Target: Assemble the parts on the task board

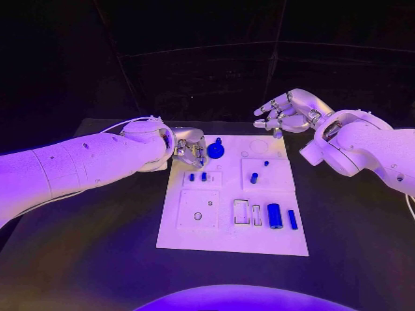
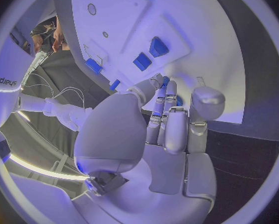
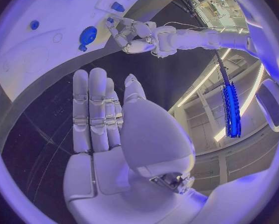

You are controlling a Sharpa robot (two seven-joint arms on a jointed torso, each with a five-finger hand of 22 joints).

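left hand (image 1: 188, 148) at round part (image 1: 215, 151), right hand (image 1: 287, 111) raised — open

One word can be read: "sharpa", printed in dark lowercase letters on the robot's white chest, seen in the left wrist view. No other text, number or sign is legible.
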